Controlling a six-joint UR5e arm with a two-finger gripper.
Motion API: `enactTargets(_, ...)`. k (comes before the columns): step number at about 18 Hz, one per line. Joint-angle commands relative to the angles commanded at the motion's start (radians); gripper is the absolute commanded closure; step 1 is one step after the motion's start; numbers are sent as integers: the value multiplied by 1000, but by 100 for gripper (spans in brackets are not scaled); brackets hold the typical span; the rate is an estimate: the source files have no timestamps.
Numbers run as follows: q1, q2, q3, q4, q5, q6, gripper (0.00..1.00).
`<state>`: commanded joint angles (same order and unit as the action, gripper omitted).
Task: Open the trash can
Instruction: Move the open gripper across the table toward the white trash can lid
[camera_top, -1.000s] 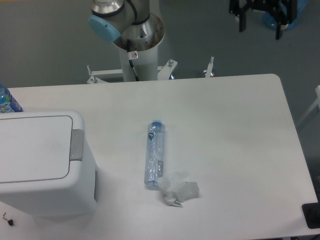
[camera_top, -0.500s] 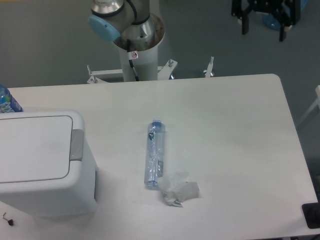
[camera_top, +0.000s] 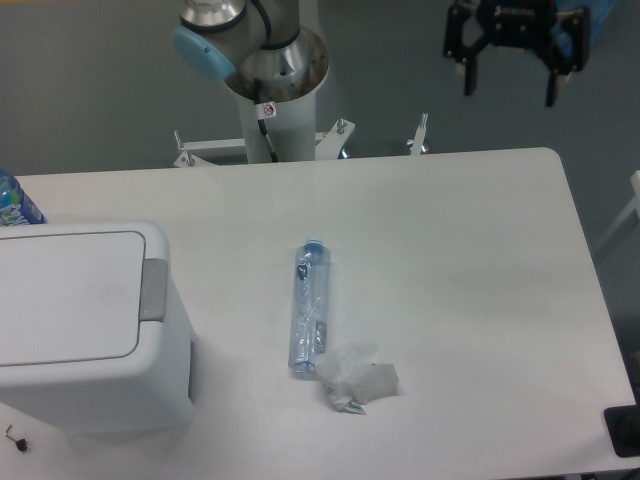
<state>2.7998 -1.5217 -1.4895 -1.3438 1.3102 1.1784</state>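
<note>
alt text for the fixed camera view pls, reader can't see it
A white trash can with its lid shut sits at the left edge of a white table, its grey push tab untouched. The robot's black pincer hangs open, past the table's far right edge. A clear plastic bottle lies mid-table beside a crumpled wrapper.

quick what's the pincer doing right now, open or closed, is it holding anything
Pincer: open and empty, fingers spread, up beyond the far right of the table, far from the trash can.
</note>
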Motion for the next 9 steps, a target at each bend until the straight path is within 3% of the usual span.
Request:
enactTargets(3, -45, -6, 0, 52, -28, -139, 0)
enactTargets(9, -213, -64, -11, 265, -34, -546, 0)
